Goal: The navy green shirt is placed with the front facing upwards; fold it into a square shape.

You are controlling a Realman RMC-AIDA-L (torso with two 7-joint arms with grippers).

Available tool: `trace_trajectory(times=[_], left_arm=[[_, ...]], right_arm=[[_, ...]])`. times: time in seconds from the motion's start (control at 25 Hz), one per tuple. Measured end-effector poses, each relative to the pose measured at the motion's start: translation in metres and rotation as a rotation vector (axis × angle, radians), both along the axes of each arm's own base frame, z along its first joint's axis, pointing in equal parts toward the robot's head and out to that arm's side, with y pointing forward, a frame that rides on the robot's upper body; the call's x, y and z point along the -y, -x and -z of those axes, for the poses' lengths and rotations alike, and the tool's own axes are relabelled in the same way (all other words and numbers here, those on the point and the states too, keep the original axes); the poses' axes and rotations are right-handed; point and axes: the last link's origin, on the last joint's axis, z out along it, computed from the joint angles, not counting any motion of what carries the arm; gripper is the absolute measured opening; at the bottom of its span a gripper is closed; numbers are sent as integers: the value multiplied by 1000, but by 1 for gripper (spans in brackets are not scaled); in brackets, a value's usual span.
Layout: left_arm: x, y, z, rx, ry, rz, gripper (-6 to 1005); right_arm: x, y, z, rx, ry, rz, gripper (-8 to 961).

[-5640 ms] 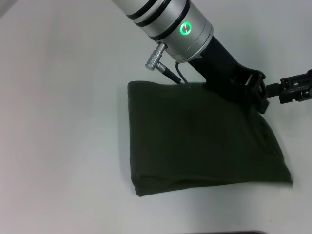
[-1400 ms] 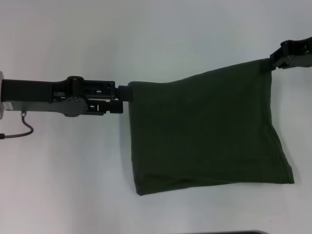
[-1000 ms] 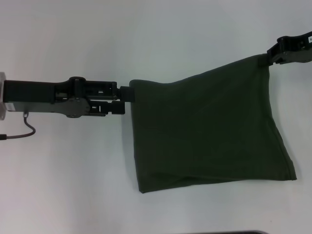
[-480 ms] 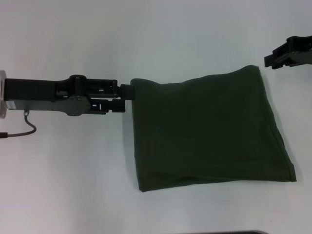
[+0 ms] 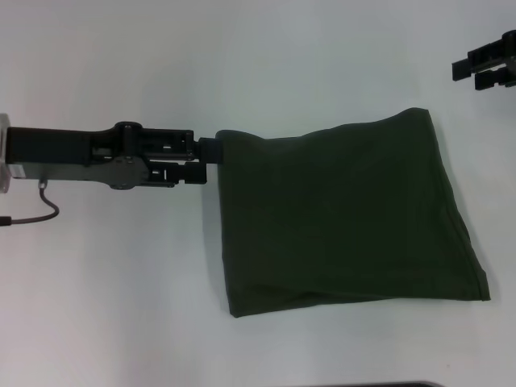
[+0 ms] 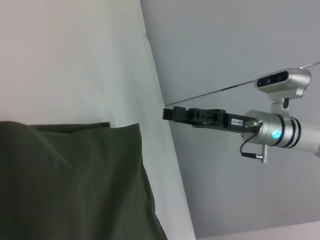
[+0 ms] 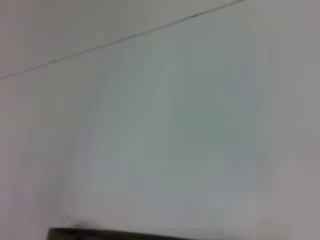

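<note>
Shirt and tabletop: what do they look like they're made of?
The navy green shirt: soft matte knit, probably cotton; its folded edges look rounded and puffy, with shallow creases and no sheen. The table: smooth white hard surface, likely laminate or painted board, faintly glossy; exact material can't be told. The left gripper is above the shirt's corner; the right gripper is apart.

Right pincer (image 5: pixel 482 71) now off the shirt (image 5: pixel 347 218), its lifted corner dropped flat

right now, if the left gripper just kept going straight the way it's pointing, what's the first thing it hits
The left gripper points toward the robot's right and is already above the far left corner of the navy green shirt. Going straight on, it would pass over that folded cloth first, though its height over the table is hard to judge.
</note>
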Motion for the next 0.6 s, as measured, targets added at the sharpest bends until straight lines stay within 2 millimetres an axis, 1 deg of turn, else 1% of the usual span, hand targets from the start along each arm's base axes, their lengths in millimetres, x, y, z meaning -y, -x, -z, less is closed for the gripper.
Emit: trace_trajectory(times=[0.2,0.4,0.6], left_arm=[[0,0,-2,-7,-3,26,698],[5,-2,-3,-12,10,101,697],[13,-2,6,-28,65,133,697]], right_arm=[[5,4,0,-9,43,-65,510],[14,-2,1,1,82,-73,733],[31,-4,2,-44,150,-103,901]])
